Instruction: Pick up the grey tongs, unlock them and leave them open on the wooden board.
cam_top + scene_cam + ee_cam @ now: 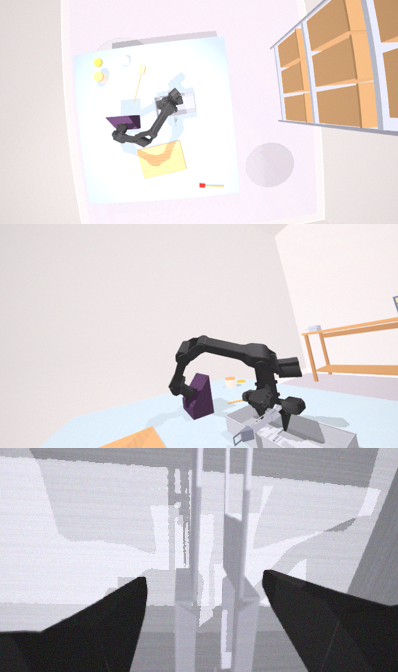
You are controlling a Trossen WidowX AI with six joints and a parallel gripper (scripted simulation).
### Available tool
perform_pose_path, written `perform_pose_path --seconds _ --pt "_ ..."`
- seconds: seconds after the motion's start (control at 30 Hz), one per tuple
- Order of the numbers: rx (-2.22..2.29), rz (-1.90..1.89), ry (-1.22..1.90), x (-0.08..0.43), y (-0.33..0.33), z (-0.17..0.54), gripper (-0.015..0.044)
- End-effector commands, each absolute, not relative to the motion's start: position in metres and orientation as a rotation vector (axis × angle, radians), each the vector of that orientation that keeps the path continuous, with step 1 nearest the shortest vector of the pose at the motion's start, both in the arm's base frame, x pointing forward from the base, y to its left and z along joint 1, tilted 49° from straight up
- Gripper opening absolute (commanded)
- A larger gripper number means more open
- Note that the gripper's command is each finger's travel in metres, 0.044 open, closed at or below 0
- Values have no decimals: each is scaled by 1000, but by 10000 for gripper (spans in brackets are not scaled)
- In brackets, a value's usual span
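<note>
The grey tongs (175, 121) (247, 434) (185, 648) lie across the roasting tin (190, 102) (240, 416), with a grey block and wire loop overhanging its near side in the exterior view. Their two arms lie close together. My gripper (273, 423) (206, 580) points down over the tin, open, with one finger on each side of the tongs. The wrist view shows a gap between each fingertip and the tongs. In the top view the arm hides the fingertips. The wooden board (175, 164) (133, 441) lies apart from the tin, with nothing on it.
A purple wedge block (126, 121) (204, 396) stands beside the arm's base. A jar (98, 76) (230, 382), a yellow disc (98, 62) and a long-handled tool (141, 69) lie beyond. A red-headed tool (202, 185) lies past the board.
</note>
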State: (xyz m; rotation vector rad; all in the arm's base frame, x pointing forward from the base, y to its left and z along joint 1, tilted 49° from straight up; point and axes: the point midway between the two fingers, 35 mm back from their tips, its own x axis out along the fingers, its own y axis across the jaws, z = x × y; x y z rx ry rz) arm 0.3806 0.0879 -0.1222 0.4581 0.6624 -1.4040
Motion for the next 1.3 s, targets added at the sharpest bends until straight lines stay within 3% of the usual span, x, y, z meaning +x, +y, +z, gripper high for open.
perform_pose_path --seconds 0.0,0.13,0.67,0.9,1.27 --pt "458 -1404 662 381 88 -122 230" --pt "458 -1404 662 381 88 -122 125" --pt "458 -1404 662 381 88 -122 18" --pt "457 -1400 665 382 94 -118 -150" --pt "416 -1346 705 374 187 -36 -150"
